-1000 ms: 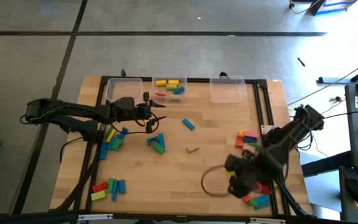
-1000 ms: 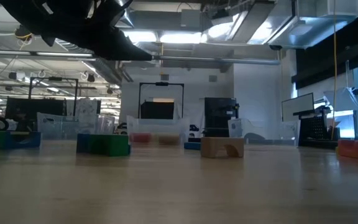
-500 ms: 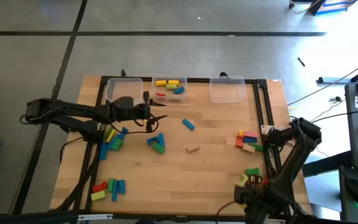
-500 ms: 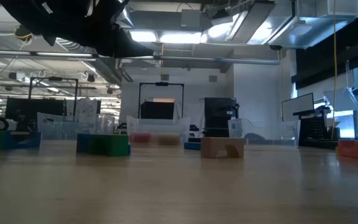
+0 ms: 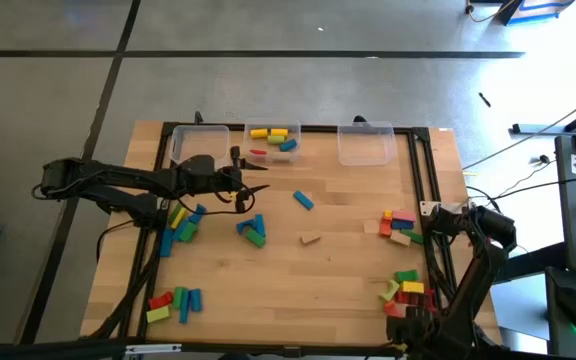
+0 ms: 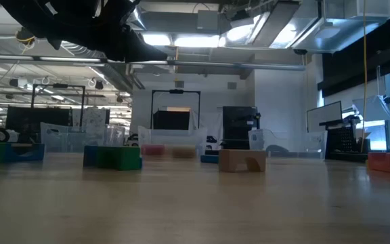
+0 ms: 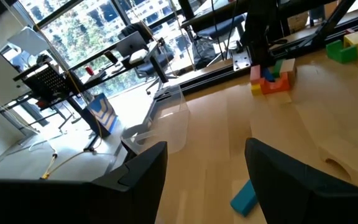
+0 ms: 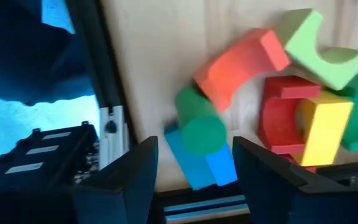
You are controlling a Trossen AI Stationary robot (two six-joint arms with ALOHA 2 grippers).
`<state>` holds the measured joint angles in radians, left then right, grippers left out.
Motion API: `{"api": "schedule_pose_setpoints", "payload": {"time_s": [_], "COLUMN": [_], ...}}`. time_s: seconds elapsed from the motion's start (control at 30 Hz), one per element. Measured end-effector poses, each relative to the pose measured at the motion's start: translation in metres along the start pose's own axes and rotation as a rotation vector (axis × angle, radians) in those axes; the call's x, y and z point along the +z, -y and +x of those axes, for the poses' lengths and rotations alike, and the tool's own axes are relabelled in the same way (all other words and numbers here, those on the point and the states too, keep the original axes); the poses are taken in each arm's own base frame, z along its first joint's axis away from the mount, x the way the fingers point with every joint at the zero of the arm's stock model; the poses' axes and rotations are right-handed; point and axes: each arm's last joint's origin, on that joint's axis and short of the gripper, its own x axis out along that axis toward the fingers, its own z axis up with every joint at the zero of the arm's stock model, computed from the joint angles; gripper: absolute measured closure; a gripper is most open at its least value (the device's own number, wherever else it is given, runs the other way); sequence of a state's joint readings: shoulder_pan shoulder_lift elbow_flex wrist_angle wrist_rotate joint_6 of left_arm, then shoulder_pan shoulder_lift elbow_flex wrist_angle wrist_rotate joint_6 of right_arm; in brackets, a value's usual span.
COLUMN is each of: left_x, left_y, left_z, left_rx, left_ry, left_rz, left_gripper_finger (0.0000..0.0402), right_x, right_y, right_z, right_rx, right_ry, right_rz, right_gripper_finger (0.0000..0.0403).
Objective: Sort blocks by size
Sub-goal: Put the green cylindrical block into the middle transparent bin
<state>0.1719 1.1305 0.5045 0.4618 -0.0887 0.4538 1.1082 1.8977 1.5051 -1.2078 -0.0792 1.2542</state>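
Blocks lie in loose heaps on the wooden table (image 5: 348,270). One heap (image 5: 406,290) is at the near right corner, and there my right gripper (image 5: 418,318) hangs open, pointing down. In its wrist view the gripper (image 8: 194,149) has a finger on either side of a green cylinder (image 8: 199,127), which rests on a blue block (image 8: 201,165), and touches neither. Beside these lie an orange arch (image 8: 241,59), a light green arch (image 8: 319,46) and a yellow bar (image 8: 322,124). My left gripper (image 5: 256,182) stays open and level above the table's far left part, holding nothing.
Three clear bins stand along the far edge. The middle bin (image 5: 273,140) holds a few blocks; the left bin (image 5: 200,143) and right bin (image 5: 365,143) flank it. More heaps (image 5: 180,222) (image 5: 252,228) (image 5: 398,224) (image 5: 173,303), a blue block (image 5: 302,200) and a wooden arch (image 5: 310,239) lie about. A black frame rail (image 8: 98,93) runs beside the near right heap.
My right gripper has swung toward the table's near right corner and sunk down over the heap there, rolling as it went. Its fingers have stayed open. The blocks have not moved.
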Motion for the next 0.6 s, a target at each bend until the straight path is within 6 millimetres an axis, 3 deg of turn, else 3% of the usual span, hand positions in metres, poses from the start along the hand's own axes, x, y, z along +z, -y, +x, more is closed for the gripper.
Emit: {"api": "schedule_pose_setpoints", "payload": {"time_s": [0.6], "left_x": [0.000], "left_y": [0.000], "left_z": [0.000], "left_rx": [-0.002], "left_ry": [-0.003], "left_rz": [-0.008], "left_gripper_finger": [0.0192], "right_x": [-0.001], "right_y": [0.011], "right_z": [0.030], "right_rx": [-0.049], "right_ry": [-0.035], "right_rz": [0.032], "right_gripper_finger": [0.0194]}}
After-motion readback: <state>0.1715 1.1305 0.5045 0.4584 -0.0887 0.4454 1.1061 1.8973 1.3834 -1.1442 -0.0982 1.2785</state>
